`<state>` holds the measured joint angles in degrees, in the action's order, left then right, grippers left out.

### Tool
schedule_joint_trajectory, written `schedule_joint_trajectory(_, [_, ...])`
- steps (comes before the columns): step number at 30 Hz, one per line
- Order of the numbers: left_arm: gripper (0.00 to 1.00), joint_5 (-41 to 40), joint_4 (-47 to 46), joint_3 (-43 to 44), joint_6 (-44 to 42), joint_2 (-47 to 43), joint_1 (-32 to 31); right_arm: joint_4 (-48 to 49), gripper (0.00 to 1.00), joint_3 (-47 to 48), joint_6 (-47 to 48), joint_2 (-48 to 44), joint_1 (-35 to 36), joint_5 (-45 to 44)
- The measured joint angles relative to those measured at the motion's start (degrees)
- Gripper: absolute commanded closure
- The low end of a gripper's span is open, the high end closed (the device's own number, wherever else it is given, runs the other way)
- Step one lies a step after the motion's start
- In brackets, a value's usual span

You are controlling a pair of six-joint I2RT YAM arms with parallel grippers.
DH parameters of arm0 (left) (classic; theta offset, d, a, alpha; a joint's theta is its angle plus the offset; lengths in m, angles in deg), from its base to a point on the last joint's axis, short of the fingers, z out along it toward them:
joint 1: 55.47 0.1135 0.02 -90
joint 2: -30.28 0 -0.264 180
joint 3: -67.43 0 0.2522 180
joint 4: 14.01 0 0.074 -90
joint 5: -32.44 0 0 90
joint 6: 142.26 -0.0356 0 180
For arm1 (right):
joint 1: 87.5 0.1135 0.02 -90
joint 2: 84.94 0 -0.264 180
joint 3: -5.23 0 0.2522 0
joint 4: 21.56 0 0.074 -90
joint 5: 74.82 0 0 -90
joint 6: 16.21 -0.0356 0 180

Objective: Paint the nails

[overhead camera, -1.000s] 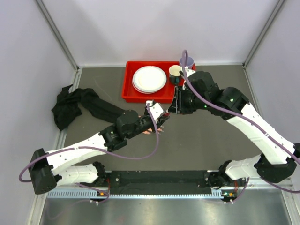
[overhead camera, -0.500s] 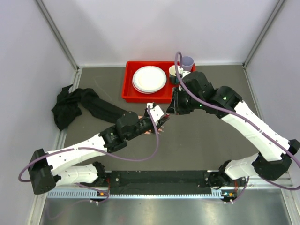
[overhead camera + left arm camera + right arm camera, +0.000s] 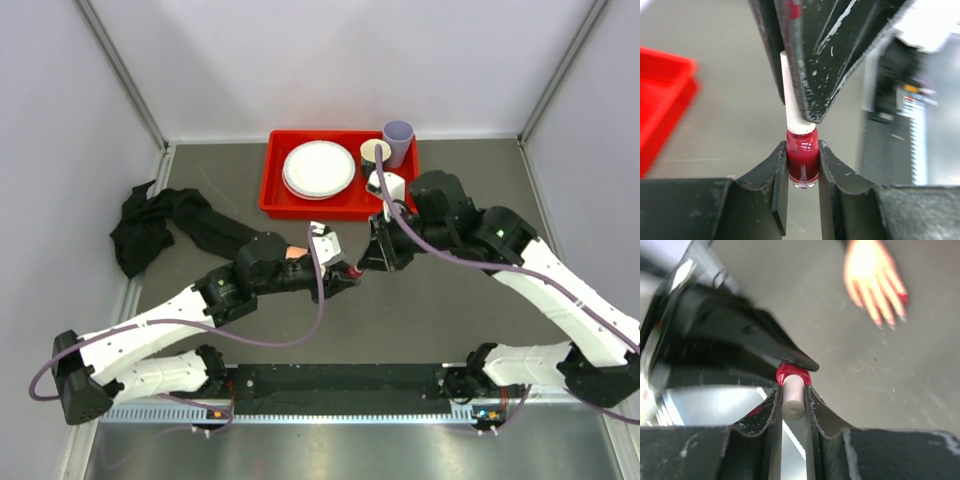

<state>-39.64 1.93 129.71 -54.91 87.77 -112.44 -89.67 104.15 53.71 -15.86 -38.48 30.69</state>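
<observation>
**Q:** Two end effectors on one small object: why?

**A:** Division of labour. The left end effector (image 3: 802,150) is clamped on the glass body of the polish bottle (image 3: 802,167) and holds it off the tabletop (image 3: 850,365) as a fixed anchor, with the cap end turned toward the other arm. The right end effector (image 3: 792,392) meets it from the opposite side. Its fingers press on both sides of the white cap (image 3: 793,401), a grip suited to twisting the cap off. The brush presumably sits under that cap.

**Q:** And the nails?

**A:** The nails (image 3: 903,298) tip the spread fingers of the mannequin hand (image 3: 871,275), which lies on the tabletop apart from the bottle. In the overhead view the left arm covers most of the hand. Judged from this arrangement, the cap is not off, but painting has begun: one nail is already red.
</observation>
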Motion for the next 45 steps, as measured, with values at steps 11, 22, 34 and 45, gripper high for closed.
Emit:
schedule_joint_trajectory(11, [1.00, 29.49, 12.11, 7.91, 6.47, 1.38, 1.86, 13.16, 1.00, -12.04, 20.85, -10.21, 0.28, 28.26])
schedule_joint_trajectory(22, [1.00, 20.81, 11.37, 8.20, 5.35, 0.70, 1.60, 17.66, 0.30, -11.87, 21.88, -9.27, 0.59, 24.22])
schedule_joint_trajectory(34, [1.00, -6.12, 8.55, 6.49, -4.79, -3.48, 1.40, 5.53, 0.38, 4.81, -7.34, -3.28, 0.74, -8.70])
schedule_joint_trajectory(45, [1.00, -12.15, 10.32, 6.49, -9.11, 1.53, 1.36, -2.78, 0.53, 10.88, -15.39, 6.60, 2.99, -17.84])
